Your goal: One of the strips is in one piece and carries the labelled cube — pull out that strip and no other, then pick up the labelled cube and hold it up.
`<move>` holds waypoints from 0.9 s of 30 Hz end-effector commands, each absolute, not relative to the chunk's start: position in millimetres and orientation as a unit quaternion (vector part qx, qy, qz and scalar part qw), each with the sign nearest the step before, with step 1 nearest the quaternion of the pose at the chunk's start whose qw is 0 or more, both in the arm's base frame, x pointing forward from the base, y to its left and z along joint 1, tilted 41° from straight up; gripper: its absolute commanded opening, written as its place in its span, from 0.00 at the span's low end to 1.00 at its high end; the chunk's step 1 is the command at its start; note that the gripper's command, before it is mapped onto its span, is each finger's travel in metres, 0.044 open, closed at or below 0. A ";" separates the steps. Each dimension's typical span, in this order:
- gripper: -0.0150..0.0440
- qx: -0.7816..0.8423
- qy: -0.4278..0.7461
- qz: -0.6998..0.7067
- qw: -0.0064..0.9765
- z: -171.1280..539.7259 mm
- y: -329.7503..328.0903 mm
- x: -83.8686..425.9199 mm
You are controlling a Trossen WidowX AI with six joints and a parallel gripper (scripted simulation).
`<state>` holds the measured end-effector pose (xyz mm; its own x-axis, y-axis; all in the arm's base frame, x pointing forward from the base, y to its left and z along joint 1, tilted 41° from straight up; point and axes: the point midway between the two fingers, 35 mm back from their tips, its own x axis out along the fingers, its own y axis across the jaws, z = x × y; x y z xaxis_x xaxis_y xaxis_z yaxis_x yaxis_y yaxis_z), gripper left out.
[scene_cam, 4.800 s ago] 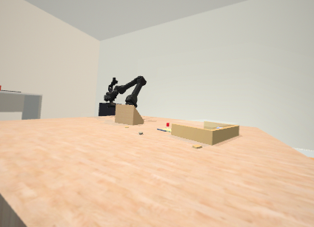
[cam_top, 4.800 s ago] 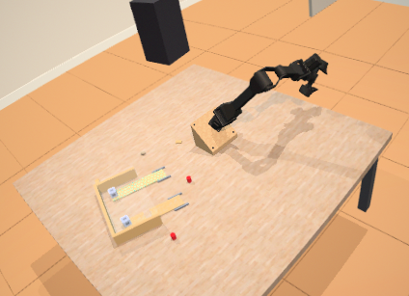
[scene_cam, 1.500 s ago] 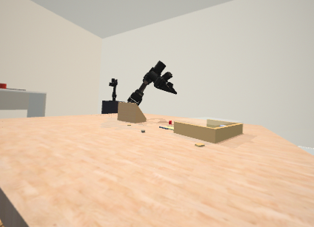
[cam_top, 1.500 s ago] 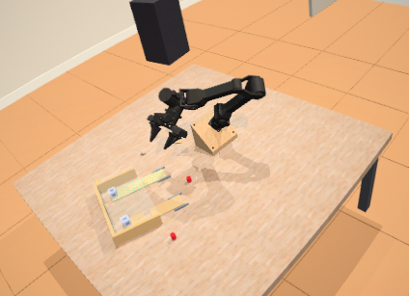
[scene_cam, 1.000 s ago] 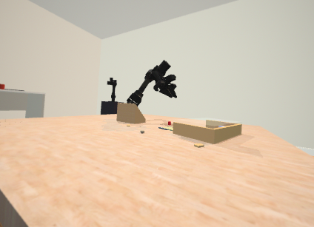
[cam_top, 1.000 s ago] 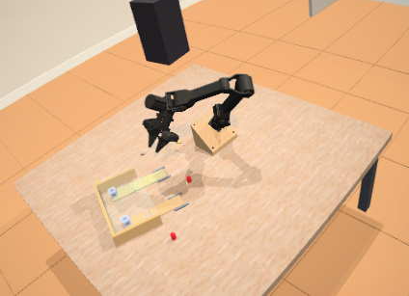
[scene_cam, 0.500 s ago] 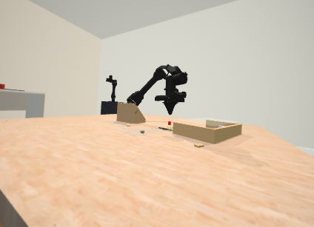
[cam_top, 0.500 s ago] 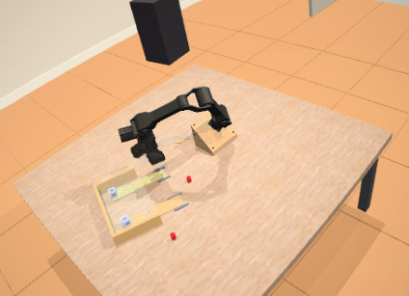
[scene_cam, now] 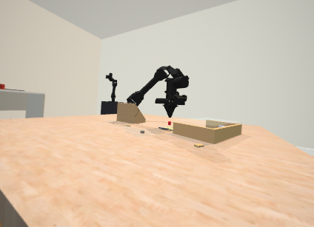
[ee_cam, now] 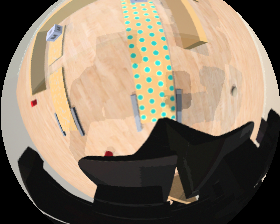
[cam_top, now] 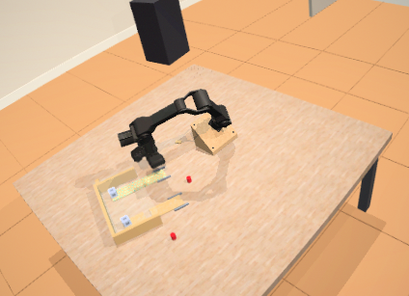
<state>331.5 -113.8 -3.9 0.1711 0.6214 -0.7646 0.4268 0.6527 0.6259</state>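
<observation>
A dotted yellow strip (cam_top: 140, 185) (ee_cam: 150, 60) runs unbroken through the visible part. A white marked cube (cam_top: 112, 192) sits at its far end, cut off by the wrist view's top edge. A plain yellow strip (cam_top: 166, 207) (ee_cam: 61, 95) shows a break in the wrist view; beyond it a short piece (ee_cam: 56, 51) lies beside or under another white marked cube (cam_top: 125, 220) (ee_cam: 54, 33). The cubes' markings are too small to read. My gripper (cam_top: 158, 169) (scene_cam: 169, 116) (ee_cam: 162, 122) is shut and empty, pointing down above the dotted strip's near end.
A low wooden frame (cam_top: 139, 230) (scene_cam: 192, 132) surrounds the strips' far parts. Grey rails (cam_top: 181, 206) (ee_cam: 135, 112) flank the near ends. Red cylinders (cam_top: 189, 179) (cam_top: 173, 236) (ee_cam: 34, 103) stand nearby. A wooden wedge block (cam_top: 215, 141) (scene_cam: 127, 113) stands by the arm's base. A small grey object (scene_cam: 142, 131) (ee_cam: 234, 91) lies apart.
</observation>
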 end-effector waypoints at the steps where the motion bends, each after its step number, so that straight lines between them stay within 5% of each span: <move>1: 0.25 0.412 0.640 0.074 0.644 -9.4 -109.5 332.4; 27: 0.25 0.413 0.640 0.076 0.644 -42.9 -83.7 339.4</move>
<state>339.2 -87.4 -39.0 0.1705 0.6218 -0.7644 0.4265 0.6527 0.6261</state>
